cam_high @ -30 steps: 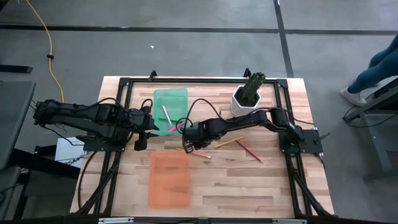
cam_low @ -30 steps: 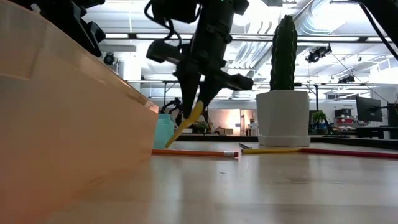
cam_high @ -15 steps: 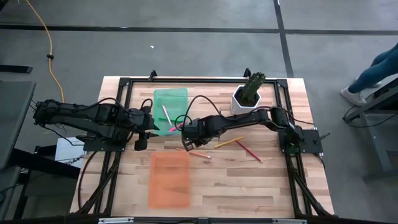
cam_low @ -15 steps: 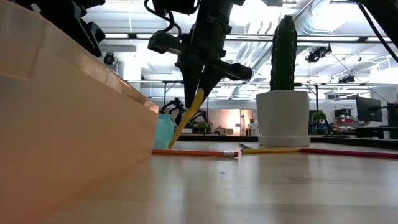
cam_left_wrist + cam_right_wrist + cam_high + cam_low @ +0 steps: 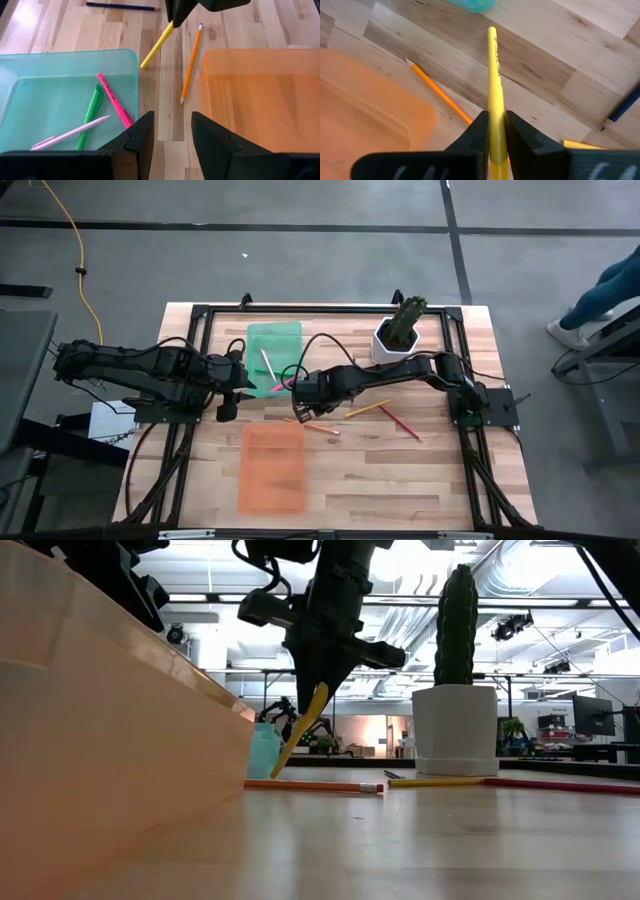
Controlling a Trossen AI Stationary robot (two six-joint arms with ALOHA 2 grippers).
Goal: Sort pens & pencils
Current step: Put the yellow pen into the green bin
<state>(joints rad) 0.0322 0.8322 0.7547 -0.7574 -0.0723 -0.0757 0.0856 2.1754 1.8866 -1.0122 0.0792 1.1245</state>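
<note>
My right gripper [image 5: 300, 402] hangs between the green tray [image 5: 273, 348] and the orange tray [image 5: 272, 470], shut on the yellow pen [image 5: 303, 732]. The magenta pen [image 5: 115, 100], green pen [image 5: 89, 114] and pale pink pen [image 5: 72, 133] lie in the green tray. On the table lie the orange pencil [image 5: 191, 62], the dark pencil [image 5: 122, 6], the yellow-orange pencil [image 5: 368, 409] and the red pencil [image 5: 400, 423]. My left gripper [image 5: 172, 135] waits open at the table's left, near the green tray's corner. My right gripper pinches the yellow pen near its upper end [image 5: 495, 117] between its two fingers, coming from above and pointing down. The pen runs on along the fingers and hangs tilted below them. Its lower tip [image 5: 143, 64] is close to the table; whether it touches, I cannot tell.
A white pot with a cactus [image 5: 400, 330] stands near the far edge, right of the green tray. The orange tray's wall [image 5: 110, 740] fills the low view's left. Bare wood lies right of the orange tray. A person's leg [image 5: 605, 285] shows beyond the table's right side.
My right gripper has carried the yellow pen a little toward the far edge, nearer the green tray, and slightly upward. The pen hangs a bit steeper than before.
</note>
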